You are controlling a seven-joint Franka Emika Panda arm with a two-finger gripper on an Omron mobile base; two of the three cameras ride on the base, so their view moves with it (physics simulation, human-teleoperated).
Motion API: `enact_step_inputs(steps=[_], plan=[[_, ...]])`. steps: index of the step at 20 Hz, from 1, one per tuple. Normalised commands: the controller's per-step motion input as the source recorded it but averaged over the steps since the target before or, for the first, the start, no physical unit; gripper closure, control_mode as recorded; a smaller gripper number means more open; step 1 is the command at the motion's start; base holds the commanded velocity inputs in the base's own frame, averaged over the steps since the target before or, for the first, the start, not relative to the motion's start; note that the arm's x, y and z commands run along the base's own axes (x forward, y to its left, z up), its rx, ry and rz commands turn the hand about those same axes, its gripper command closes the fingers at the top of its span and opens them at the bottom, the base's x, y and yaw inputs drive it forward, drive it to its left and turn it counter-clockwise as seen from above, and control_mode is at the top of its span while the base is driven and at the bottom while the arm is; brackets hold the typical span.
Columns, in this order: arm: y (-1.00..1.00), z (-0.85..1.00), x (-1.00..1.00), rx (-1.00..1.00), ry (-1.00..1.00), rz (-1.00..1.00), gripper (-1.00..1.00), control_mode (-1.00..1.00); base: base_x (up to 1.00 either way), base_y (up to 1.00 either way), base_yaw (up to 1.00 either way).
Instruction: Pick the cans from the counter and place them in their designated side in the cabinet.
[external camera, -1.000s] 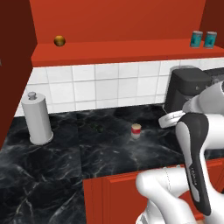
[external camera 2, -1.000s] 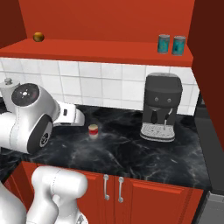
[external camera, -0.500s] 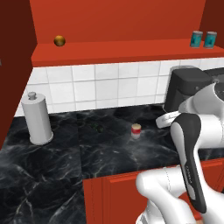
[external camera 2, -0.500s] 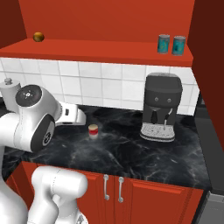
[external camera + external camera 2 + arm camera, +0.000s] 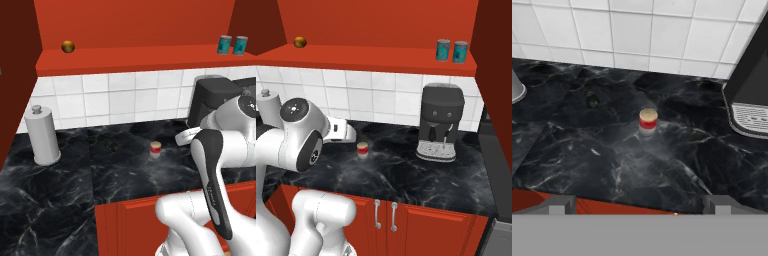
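Since a second ago my arm has swung slightly; nothing on the glossy black marble counter [image 5: 587, 150] moved. My gripper [image 5: 639, 202] hangs wide open, empty. Upright, the small red-bodied can with a cream top [image 5: 648, 121] stands at twelve o'clock from my fingertips, well apart, on that slab.

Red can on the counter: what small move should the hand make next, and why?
Probably ease forward and down toward the red can. It stands upright on the counter, ahead of the hand, whose fingers are wide open with nothing between them; two teal cans already sit on the cabinet shelf's right side.
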Motion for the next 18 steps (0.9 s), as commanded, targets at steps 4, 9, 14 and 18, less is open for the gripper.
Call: enact_step_inputs(steps=[4, 9, 14, 18], plan=[[0.0, -0.07, 0.11, 0.0, 0.0, 0.0, -1.0, -1.0, 0.0, 0.0, 0.0], [0.0, -0.08, 0.08, 0.0, 0.0, 0.0, -1.0, -1.0, 0.0, 0.0, 0.0], [0.01, -0.12, 0.09, 0.01, 0.01, -0.01, -1.0, -1.0, 0.0, 0.0, 0.0], [0.05, -0.14, 0.14, 0.01, 0.02, -0.01, -1.0, -1.0, 0.0, 0.0, 0.0]])
